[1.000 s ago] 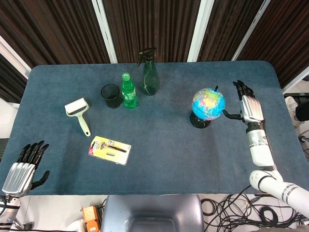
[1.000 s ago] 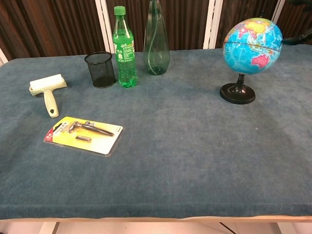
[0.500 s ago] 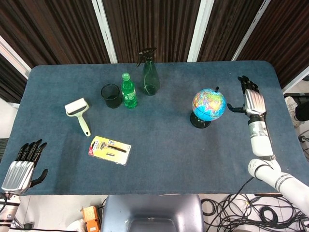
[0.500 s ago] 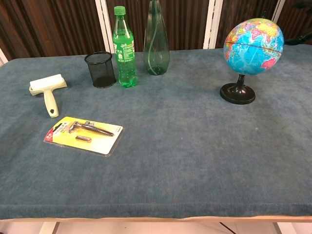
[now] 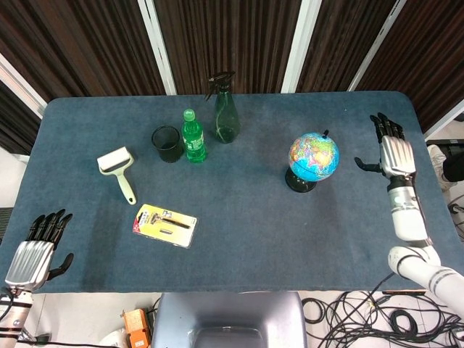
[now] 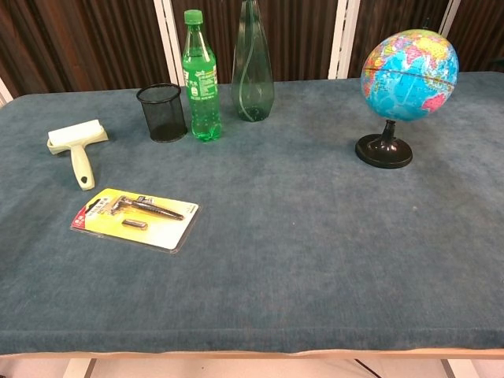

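Observation:
A small globe (image 5: 313, 156) (image 6: 409, 64) on a black stand is upright at the right of the blue table (image 5: 239, 225). My right hand (image 5: 392, 151) hovers to the right of it, fingers spread, holding nothing and well apart from the globe. My left hand (image 5: 35, 252) is at the near left corner of the table, fingers apart and empty. Neither hand shows in the chest view.
At the back stand a green bottle (image 5: 192, 136) (image 6: 200, 77), a clear green spray bottle (image 5: 225, 107) (image 6: 252, 67) and a black mesh cup (image 5: 167, 143) (image 6: 162, 113). A pale lint roller (image 5: 119, 170) (image 6: 75, 147) and a yellow blister pack (image 5: 164, 225) (image 6: 136, 218) lie at the left.
My right hand has drawn away from the globe to the right, its thumb no longer near the sphere. The globe stands still. My left hand has barely shifted.

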Action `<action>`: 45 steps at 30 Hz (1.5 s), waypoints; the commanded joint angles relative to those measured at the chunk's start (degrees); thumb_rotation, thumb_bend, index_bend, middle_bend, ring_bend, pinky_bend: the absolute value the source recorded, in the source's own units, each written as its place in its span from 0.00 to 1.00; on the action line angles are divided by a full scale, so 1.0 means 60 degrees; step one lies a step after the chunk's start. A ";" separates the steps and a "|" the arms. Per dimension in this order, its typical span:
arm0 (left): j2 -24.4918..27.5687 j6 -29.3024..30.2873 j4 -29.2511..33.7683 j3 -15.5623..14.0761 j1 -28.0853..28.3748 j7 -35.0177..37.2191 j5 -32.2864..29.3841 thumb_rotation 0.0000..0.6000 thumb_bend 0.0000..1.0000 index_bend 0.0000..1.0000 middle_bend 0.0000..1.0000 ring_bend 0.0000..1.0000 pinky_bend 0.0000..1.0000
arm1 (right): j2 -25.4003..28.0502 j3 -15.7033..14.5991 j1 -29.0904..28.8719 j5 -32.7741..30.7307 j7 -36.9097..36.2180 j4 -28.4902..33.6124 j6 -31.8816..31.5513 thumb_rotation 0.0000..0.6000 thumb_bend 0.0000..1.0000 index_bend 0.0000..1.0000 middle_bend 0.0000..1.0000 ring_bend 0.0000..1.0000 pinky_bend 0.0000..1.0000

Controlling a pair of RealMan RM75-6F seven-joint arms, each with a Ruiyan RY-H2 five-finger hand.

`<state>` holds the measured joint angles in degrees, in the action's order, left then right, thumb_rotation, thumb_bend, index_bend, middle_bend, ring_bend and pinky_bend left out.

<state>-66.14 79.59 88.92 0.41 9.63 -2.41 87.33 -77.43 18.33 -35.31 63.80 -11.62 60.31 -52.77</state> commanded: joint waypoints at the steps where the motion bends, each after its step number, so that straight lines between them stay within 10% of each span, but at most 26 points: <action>1: -0.0002 0.0039 0.0017 -0.0023 -0.0002 0.0002 0.0069 1.00 0.36 0.00 0.00 0.00 0.04 | 0.0925 -0.0401 0.0762 0.0776 -0.0635 0.1254 -0.0707 1.00 0.17 0.00 0.00 0.00 0.00; 16: -0.0084 -0.0166 0.0010 -0.0049 0.0165 -0.0068 0.0151 1.00 0.36 0.00 0.00 0.00 0.04 | 0.0748 -0.0246 0.0306 0.0949 -0.0552 0.2931 -0.0588 1.00 0.15 0.00 0.00 0.00 0.00; 45: 0.0044 -0.0036 0.0037 -0.0084 0.0008 0.0060 0.0002 1.00 0.36 0.00 0.00 0.00 0.05 | -0.0521 0.0116 -0.0608 -0.0502 0.0566 0.0618 0.0463 1.00 0.15 0.00 0.00 0.00 0.00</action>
<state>-65.88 79.37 89.15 -0.10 9.69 -2.05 87.34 -80.05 18.97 -38.58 61.07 -8.48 64.74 -50.42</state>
